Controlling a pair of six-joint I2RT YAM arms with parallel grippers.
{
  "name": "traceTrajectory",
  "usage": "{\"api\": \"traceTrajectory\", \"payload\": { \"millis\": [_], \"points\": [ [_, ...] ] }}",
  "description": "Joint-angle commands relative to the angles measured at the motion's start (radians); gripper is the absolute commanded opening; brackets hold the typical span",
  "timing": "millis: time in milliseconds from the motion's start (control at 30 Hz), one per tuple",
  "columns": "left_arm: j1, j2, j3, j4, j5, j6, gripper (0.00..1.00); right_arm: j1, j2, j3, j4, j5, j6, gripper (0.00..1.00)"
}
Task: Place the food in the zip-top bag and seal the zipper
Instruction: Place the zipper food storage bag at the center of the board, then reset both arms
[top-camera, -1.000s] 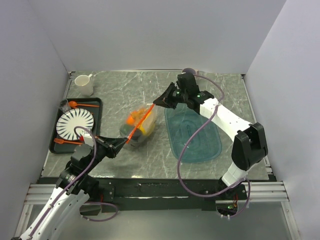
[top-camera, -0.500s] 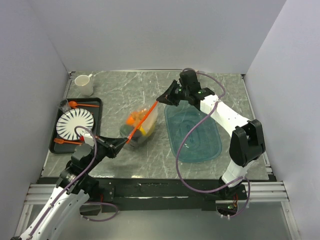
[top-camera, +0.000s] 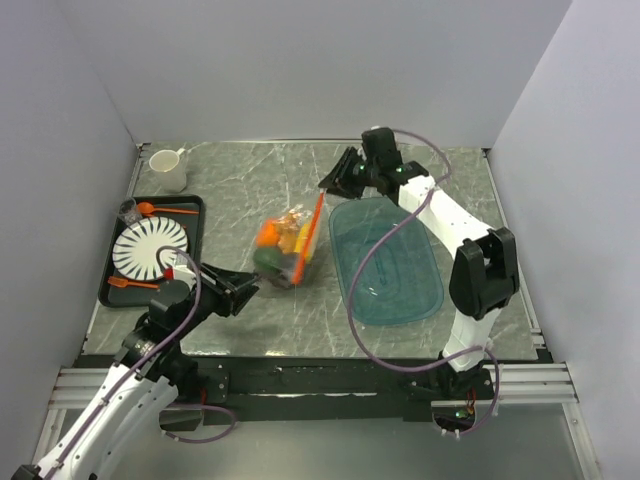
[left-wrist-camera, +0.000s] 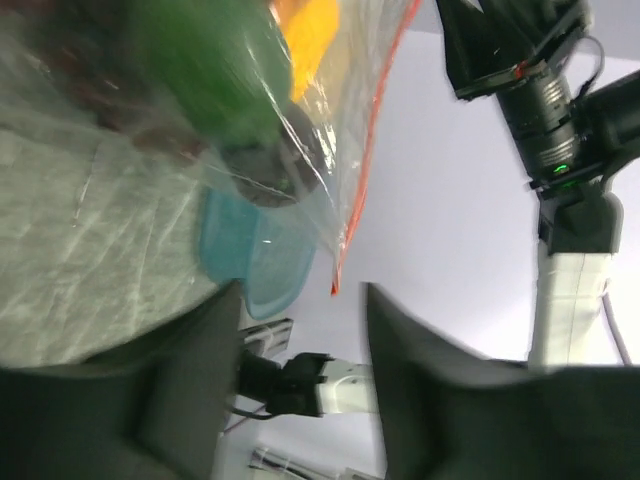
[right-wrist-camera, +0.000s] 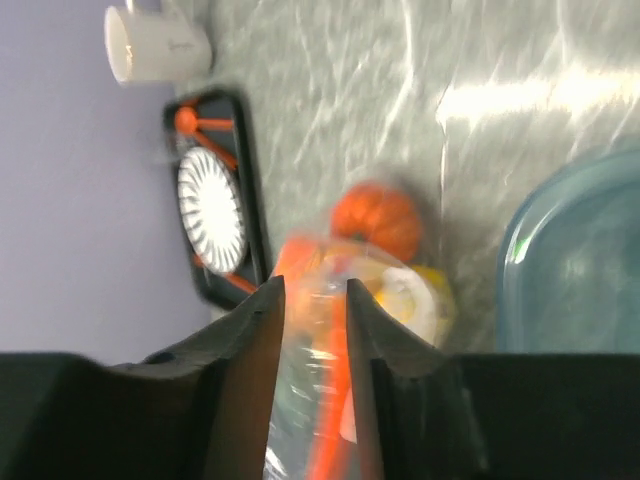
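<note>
The zip-top bag (top-camera: 296, 262) is upright in the middle of the desk (top-camera: 250, 180). The food (top-camera: 280, 245) is inside it. You can see a green fruit (top-camera: 268, 258) and an orange fruit (top-camera: 266, 235) through the clear plastic. The zipper (top-camera: 312, 232) is a thin orange-red line along the 3 o'clock side of the bag. It runs from the 1 o'clock corner down to the 5 o'clock corner.

The left gripper (top-camera: 243, 288) is at 7 o'clock from the bag, just beside it. Its two fingers are wide apart and hold nothing. In the left wrist view the low end of the zipper hangs free in the gap and touches neither finger.

The right gripper (top-camera: 330, 182) is at 1 o'clock from the bag, right at the top end of the zipper. Its fingers are only a little apart. The orange-red line shows as a blur in the gap. I cannot tell if the fingers pinch it or not.

A see-through teal tray (top-camera: 400, 280) lies at 3 o'clock from the bag. A black tray (top-camera: 192, 215) sits at 9 o'clock, with a white plate (top-camera: 150, 248) and an orange spoon (top-camera: 160, 209) on it. A white mug (top-camera: 168, 170) stands at 10 o'clock, in the far corner.
</note>
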Motion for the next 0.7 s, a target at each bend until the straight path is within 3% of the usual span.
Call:
{"api": "traceTrajectory", "payload": {
  "millis": [0, 33, 133, 367, 667],
  "points": [
    [0.003, 0.032, 0.15, -0.109, -0.046, 0.137, 0.72, -0.026, 0.042, 0.155, -0.109, 0.081, -0.117, 0.44],
    [0.003, 0.037, 0.174, -0.136, -0.061, 0.155, 0.78, -0.028, 0.039, 0.154, -0.117, 0.095, -0.13, 0.56],
    [0.003, 0.063, 0.238, -0.189, -0.095, 0.213, 0.99, -0.032, 0.002, 0.108, -0.13, 0.154, -0.146, 0.61],
    [0.003, 0.228, 0.417, -0.294, -0.127, 0.386, 0.99, -0.055, -0.159, -0.098, -0.114, 0.243, -0.164, 0.62],
    [0.003, 0.581, 0.713, -0.488, -0.267, 0.618, 0.99, -0.095, -0.358, -0.386, -0.078, 0.285, -0.213, 0.62]
  ]
}}
